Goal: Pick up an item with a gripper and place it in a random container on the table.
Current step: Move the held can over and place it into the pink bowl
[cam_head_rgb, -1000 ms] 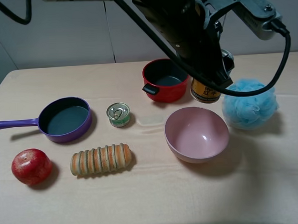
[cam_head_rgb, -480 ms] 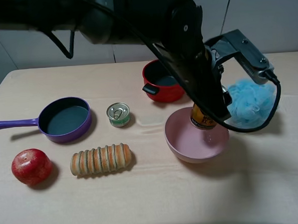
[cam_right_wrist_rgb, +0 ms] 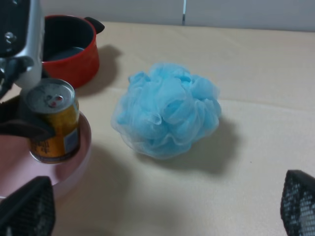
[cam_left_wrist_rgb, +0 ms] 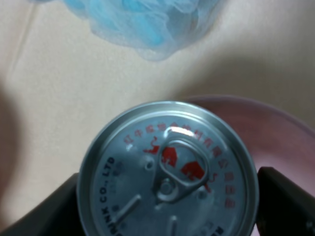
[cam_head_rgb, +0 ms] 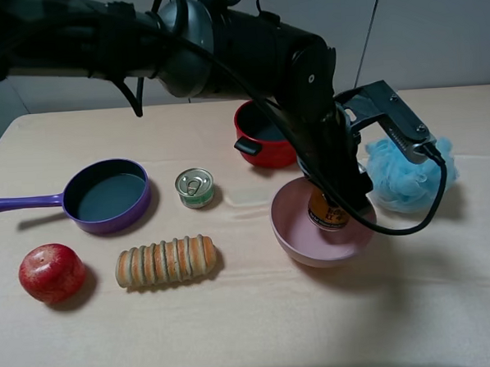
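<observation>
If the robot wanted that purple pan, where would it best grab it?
Probably by the long handle, coming straight down from above with the jaws on either side of it. It is thin, lies level and sticks out well clear of the purple pan, whose round body looks too wide to pinch.

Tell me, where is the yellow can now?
High view, right of centre: the left end effector holds the yellow can down in the pink bowl, beside the blue puff.
</observation>
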{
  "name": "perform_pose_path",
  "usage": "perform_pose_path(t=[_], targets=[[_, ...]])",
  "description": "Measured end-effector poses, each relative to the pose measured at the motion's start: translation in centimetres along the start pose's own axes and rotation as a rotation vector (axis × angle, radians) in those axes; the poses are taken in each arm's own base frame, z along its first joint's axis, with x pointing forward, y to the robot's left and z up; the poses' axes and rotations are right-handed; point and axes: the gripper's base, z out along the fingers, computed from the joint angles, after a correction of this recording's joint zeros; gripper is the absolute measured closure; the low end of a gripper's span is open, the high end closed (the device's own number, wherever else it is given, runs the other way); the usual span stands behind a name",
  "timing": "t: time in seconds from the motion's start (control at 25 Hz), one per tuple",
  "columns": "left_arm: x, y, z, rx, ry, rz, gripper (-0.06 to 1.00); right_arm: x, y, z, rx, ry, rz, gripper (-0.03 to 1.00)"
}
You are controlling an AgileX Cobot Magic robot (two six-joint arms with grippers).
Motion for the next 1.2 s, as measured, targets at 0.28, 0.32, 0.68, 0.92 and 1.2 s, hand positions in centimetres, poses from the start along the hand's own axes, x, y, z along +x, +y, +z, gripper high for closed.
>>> perform_pose_path(t=[0.28,0.32,0.68,0.92,1.2], targets=[[0.41,-0.13,0.36,0.012,0.032,0.0,0.26,0.0,0.0,0.0,0.0,0.0,0.0,0.27],[0.47,-0.15,0.38,0.013,0.037,0.0,0.26,0.0,0.0,0.0,0.0,0.0,0.0,0.27],[0.57,-0.18,0.37,0.017,0.048,0.0,0.26,0.0,0.0,0.0,0.0,0.0,0.0,0.27],[0.59,-0.19,0.37,0.018,0.05,0.0,0.26,0.0,0.0,0.0,0.0,0.0,0.0,0.27],[0.59,-0.19,0.37,0.018,0.05,0.0,0.27,0.0,0.0,0.0,0.0,0.0,0.0,0.27]])
